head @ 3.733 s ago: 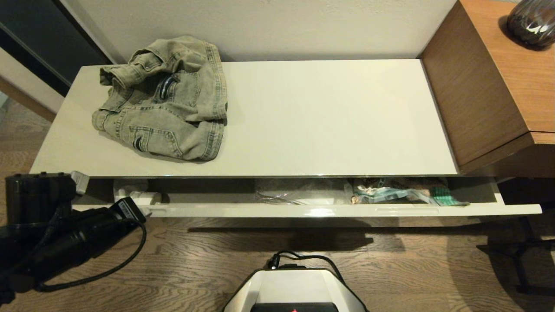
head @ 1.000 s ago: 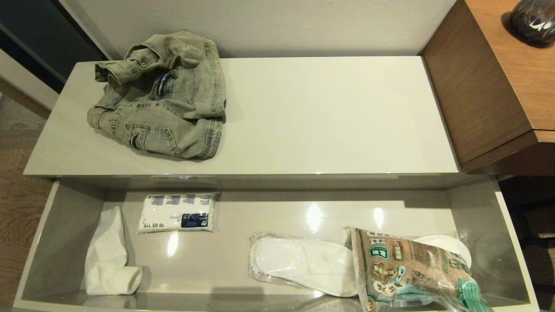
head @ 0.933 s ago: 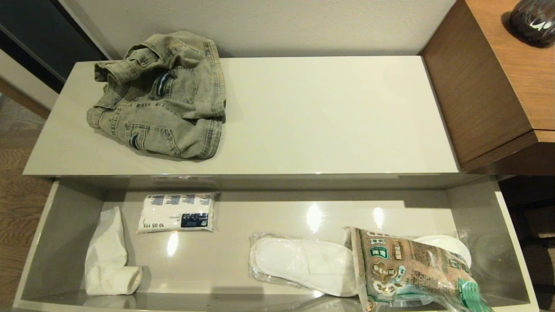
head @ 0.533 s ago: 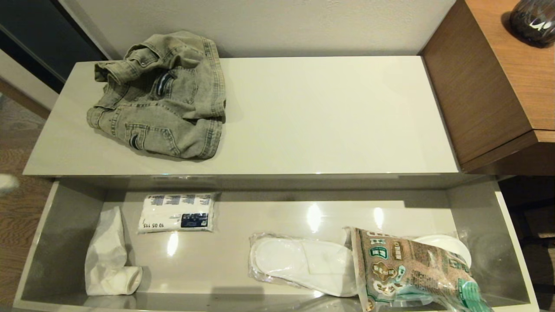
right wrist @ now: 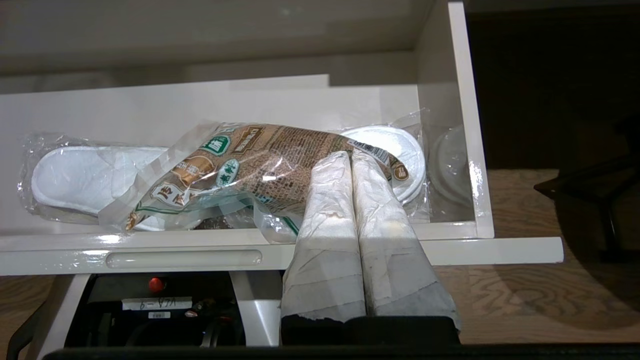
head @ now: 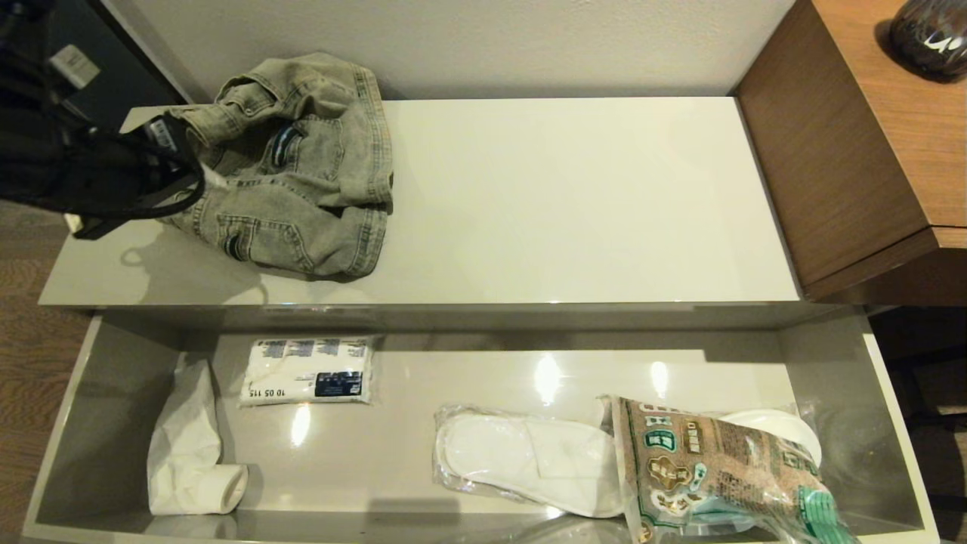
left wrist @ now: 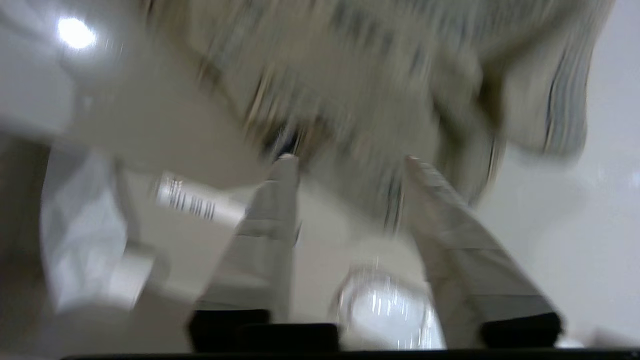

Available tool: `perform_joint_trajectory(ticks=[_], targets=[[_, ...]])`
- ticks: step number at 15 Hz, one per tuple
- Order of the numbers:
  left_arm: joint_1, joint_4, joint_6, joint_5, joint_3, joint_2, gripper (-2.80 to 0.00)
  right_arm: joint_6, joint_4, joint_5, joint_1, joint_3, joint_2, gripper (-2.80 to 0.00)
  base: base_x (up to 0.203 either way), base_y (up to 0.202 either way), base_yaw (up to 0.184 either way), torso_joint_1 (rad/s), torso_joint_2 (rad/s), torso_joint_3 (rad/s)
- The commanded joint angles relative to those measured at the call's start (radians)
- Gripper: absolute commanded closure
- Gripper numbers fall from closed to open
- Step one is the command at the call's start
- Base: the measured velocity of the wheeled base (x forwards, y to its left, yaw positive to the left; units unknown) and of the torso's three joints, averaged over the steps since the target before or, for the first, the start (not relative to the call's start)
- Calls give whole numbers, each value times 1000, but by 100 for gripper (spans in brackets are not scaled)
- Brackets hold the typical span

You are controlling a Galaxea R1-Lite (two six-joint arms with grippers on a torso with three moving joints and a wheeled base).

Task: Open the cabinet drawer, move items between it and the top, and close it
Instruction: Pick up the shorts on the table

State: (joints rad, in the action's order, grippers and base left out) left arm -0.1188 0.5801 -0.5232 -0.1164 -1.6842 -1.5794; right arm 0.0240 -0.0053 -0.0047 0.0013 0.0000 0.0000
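**mk_rigs:** Drawer is pulled all the way out. Nearest the front rim sits the pack of slippers, with the snack bag lying over its right end. Further back, the tissue pack. How would that slipper pack handle?

**denim_dan:** Light and flat I'd guess, but the clear wrap looks slick and crinkly. I'd pinch the bare left end, away from the snack bag, or the bag gets dragged along. The right pincer hangs low in front of the drawer's right end, fingers pressed together, holding nothing.

**mk_rigs:** And the jacket?

**denim_dan:** It's up on the top, far left, bunched up. Soft, floppy, heavier than the slippers. It'll sag, so grab a thick fold or the collar, not a single layer. The left pincer is right at its left edge, fingers spread apart, nothing between them.
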Motion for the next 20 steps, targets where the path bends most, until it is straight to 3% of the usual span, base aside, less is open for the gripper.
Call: perform_joint_trajectory(ticks=[1,3,5,11,13,15,20], targets=[[-28,-35,-1,-66,-103,-162,-280,1,-1,0,0,0,2,0,0,0,0,0,0,0],[-39,-36,-2,-87,-114,-170,-280,1,-1,0,0,0,2,0,0,0,0,0,0,0],[-105,-37,-3,-154,-201,-225,-280,1,-1,0,0,0,2,0,0,0,0,0,0,0],[-151,-37,-4,-180,-196,-244,-280,1,-1,0,0,0,2,0,0,0,0,0,0,0],[-200,-37,-3,-276,-142,-271,-280,1,-1,0,0,0,2,0,0,0,0,0,0,0],[-196,-37,-4,-359,-140,-303,-280,1,-1,0,0,0,2,0,0,0,0,0,0,0],[-196,-36,-13,-434,-132,-344,-280,1,-1,0,0,0,2,0,0,0,0,0,0,0]])
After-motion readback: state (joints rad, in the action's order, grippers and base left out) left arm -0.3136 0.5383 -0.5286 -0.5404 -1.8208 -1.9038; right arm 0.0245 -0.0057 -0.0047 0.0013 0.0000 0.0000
